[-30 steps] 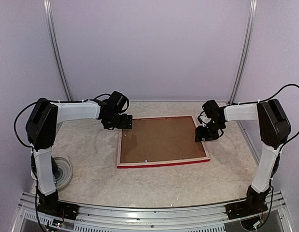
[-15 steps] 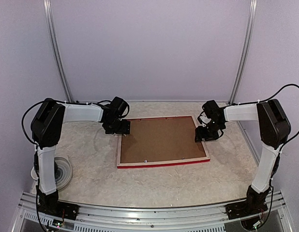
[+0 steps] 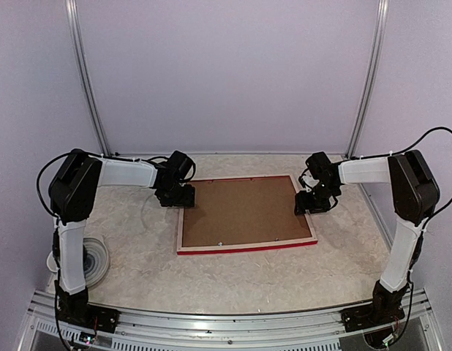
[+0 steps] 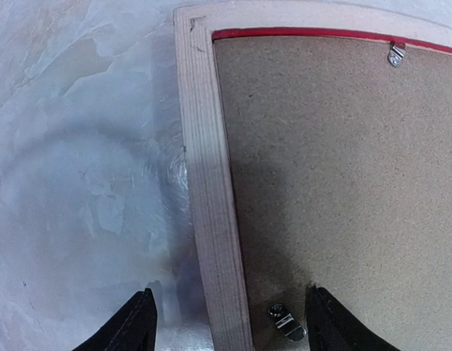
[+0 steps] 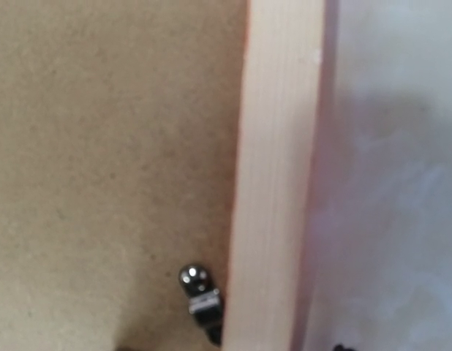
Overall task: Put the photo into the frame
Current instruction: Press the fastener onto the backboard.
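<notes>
The frame [image 3: 244, 247] lies face down mid-table, pale wood up, with red showing along its near edge. A brown backing board [image 3: 240, 212] fills it, and the photo is hidden. My left gripper [image 3: 183, 197] is at the frame's far-left corner. In the left wrist view it [image 4: 230, 292] is open, its black fingers [image 4: 134, 325] astride the left rail [image 4: 208, 168], one over the table and one over the board beside a metal clip [image 4: 287, 323]. My right gripper [image 3: 311, 202] sits over the right rail [image 5: 273, 168], open, with only its tips showing on either side, near another clip [image 5: 199, 292].
A round clear disc [image 3: 94, 259] lies on the table by the left arm's base. Lilac walls with metal posts [image 3: 368, 80] close in the back and sides. An aluminium rail [image 3: 226, 322] runs along the near edge.
The left gripper has moved down onto the frame's far-left corner, and its jaws have narrowed. The right arm and the frame have not moved.
</notes>
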Controlling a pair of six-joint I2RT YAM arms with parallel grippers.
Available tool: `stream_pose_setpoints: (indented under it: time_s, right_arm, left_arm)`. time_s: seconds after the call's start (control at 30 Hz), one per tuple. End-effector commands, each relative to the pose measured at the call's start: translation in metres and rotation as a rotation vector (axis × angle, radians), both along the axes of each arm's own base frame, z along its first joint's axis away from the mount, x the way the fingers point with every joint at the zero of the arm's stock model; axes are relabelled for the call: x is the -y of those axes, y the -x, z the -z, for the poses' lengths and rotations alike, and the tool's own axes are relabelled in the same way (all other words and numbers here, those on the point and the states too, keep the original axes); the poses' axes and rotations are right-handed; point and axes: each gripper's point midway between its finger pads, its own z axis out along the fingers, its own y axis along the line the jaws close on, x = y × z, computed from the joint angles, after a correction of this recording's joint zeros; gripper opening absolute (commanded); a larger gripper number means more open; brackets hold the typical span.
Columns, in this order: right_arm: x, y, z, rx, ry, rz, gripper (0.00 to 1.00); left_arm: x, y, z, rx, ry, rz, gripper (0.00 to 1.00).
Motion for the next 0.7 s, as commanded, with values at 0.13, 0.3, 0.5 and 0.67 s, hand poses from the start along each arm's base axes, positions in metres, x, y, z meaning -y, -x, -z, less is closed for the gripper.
stream_pose_setpoints:
  time_s: [0.13, 0.3, 0.5, 0.67]
  right_arm:
    - [-0.0029, 0.0025, -0.0036, 0.01, -0.008, -0.004, 0.61]
    - [-0.0032, 0.0016, -0.0047, 0.013, -0.007, -0.005, 0.61]
    - [-0.0025, 0.0017, -0.003, 0.009, -0.004, -0.003, 0.61]
    - [-0.0022, 0.0019, -0.0013, 0.006, -0.001, -0.003, 0.61]
  left_arm:
    - [-0.0163, 0.0203, 0.0274, -0.077, -0.047, -0.006, 0.61]
    - [-0.0172, 0.0235, 0.0281, -0.081, -0.045, -0.003, 0.45]
    - [-0.0174, 0.025, 0.026, -0.079, -0.039, -0.002, 0.39]
    - [-0.0177, 0.0255, 0.0226, -0.074, -0.035, -0.002, 0.35]
